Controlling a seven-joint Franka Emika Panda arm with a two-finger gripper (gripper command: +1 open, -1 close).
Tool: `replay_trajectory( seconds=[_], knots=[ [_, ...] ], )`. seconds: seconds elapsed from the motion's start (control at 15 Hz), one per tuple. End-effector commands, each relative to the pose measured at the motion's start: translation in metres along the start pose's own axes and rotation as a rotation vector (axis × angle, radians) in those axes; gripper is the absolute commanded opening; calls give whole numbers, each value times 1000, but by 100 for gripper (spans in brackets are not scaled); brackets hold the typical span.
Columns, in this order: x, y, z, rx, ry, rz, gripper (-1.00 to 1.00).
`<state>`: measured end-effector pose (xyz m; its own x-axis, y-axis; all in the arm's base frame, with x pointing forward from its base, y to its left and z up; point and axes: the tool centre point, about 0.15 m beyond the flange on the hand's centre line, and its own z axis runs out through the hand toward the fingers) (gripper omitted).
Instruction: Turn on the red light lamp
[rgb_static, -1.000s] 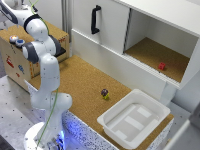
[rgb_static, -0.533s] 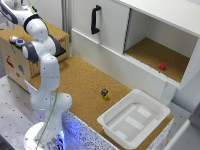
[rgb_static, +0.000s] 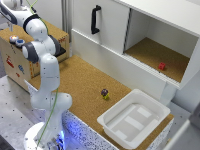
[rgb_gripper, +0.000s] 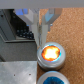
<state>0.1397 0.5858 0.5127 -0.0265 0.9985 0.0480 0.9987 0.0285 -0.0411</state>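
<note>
wrist view: red light lamp (rgb_gripper: 52, 53) glowing; gripper (rgb_gripper: 44, 22) prob closed; exterior view: white tray (rgb_static: 116, 115) holds nothing.

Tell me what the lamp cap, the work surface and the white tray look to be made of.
Lamp cap: likely translucent plastic, since it glows orange-red from within, in a pale rim. Work surface: looks like cork or particle board, tan, speckled and matte. Tray: probably moulded plastic, smooth white with rounded edges.
</note>
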Motion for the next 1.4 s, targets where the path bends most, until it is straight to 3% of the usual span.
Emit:
replay_trajectory(
  seconds=[0.0, 0.6, 0.87, 1.13, 1.33],
  knots=[
    [-7, 15, 30, -1, 23, 20, -100],
    [-4, 34, 65, 36, 50, 15, -100],
    [-2, 31, 79, 57, 27, 8, -100],
    [-8, 30, 50, 9, 19, 32, -100],
    [-9, 29, -1, -64, 36, 49, -100]
  ],
)
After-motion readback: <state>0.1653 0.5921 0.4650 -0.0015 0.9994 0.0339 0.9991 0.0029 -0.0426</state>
